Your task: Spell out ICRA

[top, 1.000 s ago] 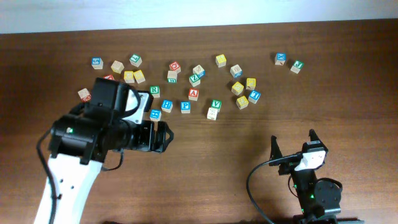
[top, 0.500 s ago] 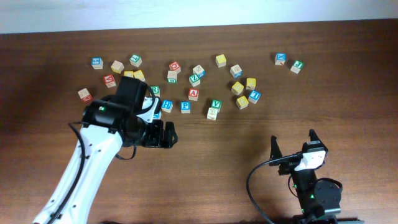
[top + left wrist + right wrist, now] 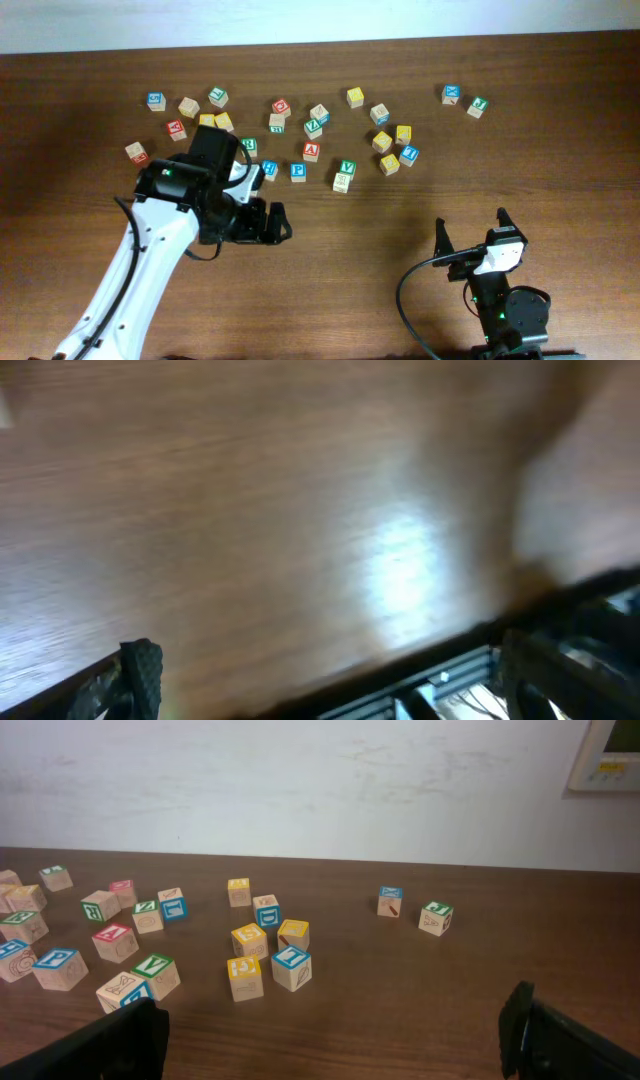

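Observation:
Small wooden alphabet cubes lie scattered across the far half of the table. The red "A" cube (image 3: 311,151) sits near the middle of them and shows in the right wrist view (image 3: 113,940) too. A green-topped cube (image 3: 248,146) is partly hidden by my left arm. Red-topped cubes (image 3: 176,128) (image 3: 281,106) and yellow-faced cubes (image 3: 355,96) (image 3: 382,141) are too small to read. My left gripper (image 3: 278,222) is open and empty over bare table, in front of the cubes. My right gripper (image 3: 470,235) is open and empty at the front right.
A blue "P" cube (image 3: 298,171) and a green "V" cube (image 3: 347,167) lie in front of the "A". Two cubes (image 3: 452,94) (image 3: 477,106) sit apart at the far right. The left wrist view is blurred and shows only table (image 3: 300,510) and its front edge.
My left arm has moved its body down and to the right, uncovering cubes at the left. Its gripper has shifted slightly to the right. The right arm has not moved.

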{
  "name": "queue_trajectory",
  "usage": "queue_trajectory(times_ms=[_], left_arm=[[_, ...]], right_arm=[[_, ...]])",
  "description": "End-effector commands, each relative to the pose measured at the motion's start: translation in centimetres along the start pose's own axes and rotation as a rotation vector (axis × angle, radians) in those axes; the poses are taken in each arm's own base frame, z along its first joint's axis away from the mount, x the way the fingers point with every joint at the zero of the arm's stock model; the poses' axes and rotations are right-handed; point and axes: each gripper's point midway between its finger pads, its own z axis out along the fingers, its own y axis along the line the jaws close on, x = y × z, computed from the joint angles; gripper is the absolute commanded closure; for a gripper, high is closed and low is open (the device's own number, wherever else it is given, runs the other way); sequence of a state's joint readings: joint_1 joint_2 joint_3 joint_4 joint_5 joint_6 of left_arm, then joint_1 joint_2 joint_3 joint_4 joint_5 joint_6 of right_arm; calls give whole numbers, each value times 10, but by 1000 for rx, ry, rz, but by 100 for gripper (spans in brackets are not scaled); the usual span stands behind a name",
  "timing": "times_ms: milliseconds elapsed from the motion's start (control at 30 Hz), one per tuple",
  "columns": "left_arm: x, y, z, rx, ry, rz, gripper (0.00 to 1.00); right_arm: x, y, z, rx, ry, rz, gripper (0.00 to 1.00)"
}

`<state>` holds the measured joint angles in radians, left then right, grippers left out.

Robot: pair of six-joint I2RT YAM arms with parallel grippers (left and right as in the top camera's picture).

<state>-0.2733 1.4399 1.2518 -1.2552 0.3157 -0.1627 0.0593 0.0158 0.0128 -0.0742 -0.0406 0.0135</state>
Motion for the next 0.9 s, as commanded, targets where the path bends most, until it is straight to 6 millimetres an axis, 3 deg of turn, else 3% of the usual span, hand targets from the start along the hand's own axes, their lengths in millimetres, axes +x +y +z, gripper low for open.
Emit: queue_trajectory(times_ms=[0,67,133,200,333,533,733,867], left_arm=[[9,-32,6,103,36,53,1],[11,-48,10,109,34,110,1],[9,-32,16,-75,-6,-40,1],[9,-32,19,-154,-37,-57,1],[13,-54,25,-140,-48,3,1],[19,-59,46,-171,10,-32,1],[8,-43,66,-269,16,-37,1],[-22,-54,70,-233,-105,-20,1]], right_arm=[[3,-3,0,16,3,-6,2],[3,-3,0,16,3,-6,2],[3,-3,0,16,3,-6,2],[3,-3,0,16,3,-6,2],[3,-3,0,16,3,-6,2],[3,-3,0,16,3,-6,2],[3,-3,0,16,3,-6,2],[3,-3,0,16,3,-6,2]])
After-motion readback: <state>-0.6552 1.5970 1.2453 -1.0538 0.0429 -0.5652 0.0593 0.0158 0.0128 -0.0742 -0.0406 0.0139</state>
